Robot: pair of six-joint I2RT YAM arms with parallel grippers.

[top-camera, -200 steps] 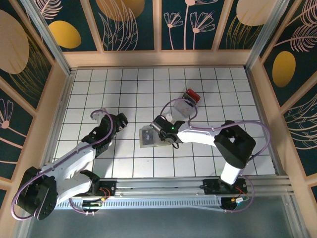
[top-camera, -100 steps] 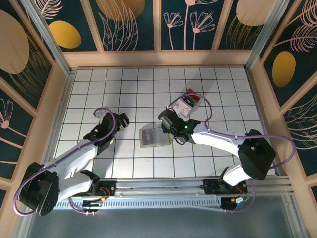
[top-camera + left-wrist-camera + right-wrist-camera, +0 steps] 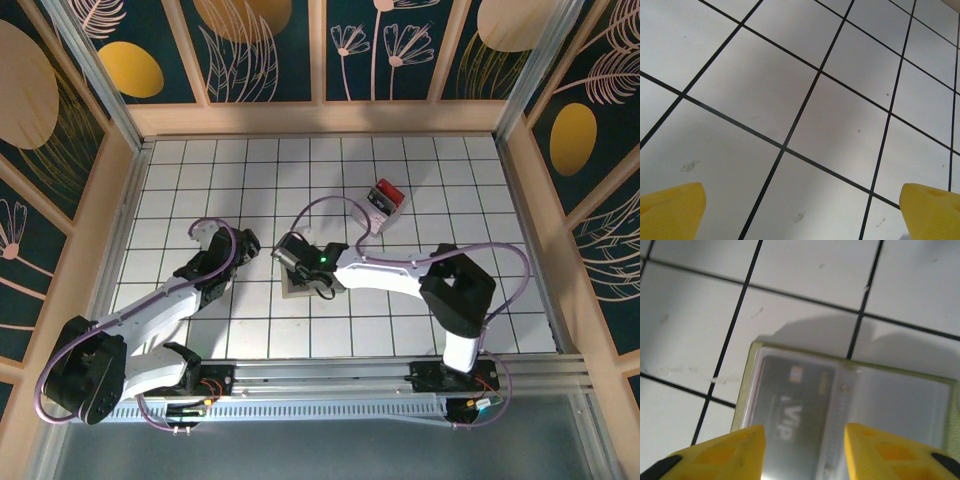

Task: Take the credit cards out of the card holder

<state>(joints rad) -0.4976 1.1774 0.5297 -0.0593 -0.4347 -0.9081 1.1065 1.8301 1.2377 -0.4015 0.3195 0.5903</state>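
Right wrist view: the right jaws stand partly apart with nothing between them. Their yellow fingertips (image 3: 720,452) hang just over the near edge of the card holder (image 3: 746,390). The gap lines up with the right half of a dark card (image 3: 790,410) marked "VIP" and with the seam beside it. The card sits under a clear pocket, and the neighbouring pocket (image 3: 900,405) shows no card face.

The holder lies opened flat on the counter (image 3: 690,315) with its inside facing up, so the pockets are open to an approach from above. The moderate jaw width suits a thin edge. A wider setting would likely catch the holder's rim as well as the card. The likely step in hand is lining up on this card before closing on it. The plastic sleeve may drag the holder along when the card is pulled.

Top external view: the right arm (image 3: 400,270) reaches left across the counter, and its wrist covers most of the holder (image 3: 296,291).

The left jaws are spread wide, fingertips (image 3: 670,210) over bare tile, holding nothing. They sit near the holder's left side, probably standing by to pin it down.

A small red and dark pile (image 3: 386,196) lies well apart at the back. It may be cards already removed, but it is too small to confirm.
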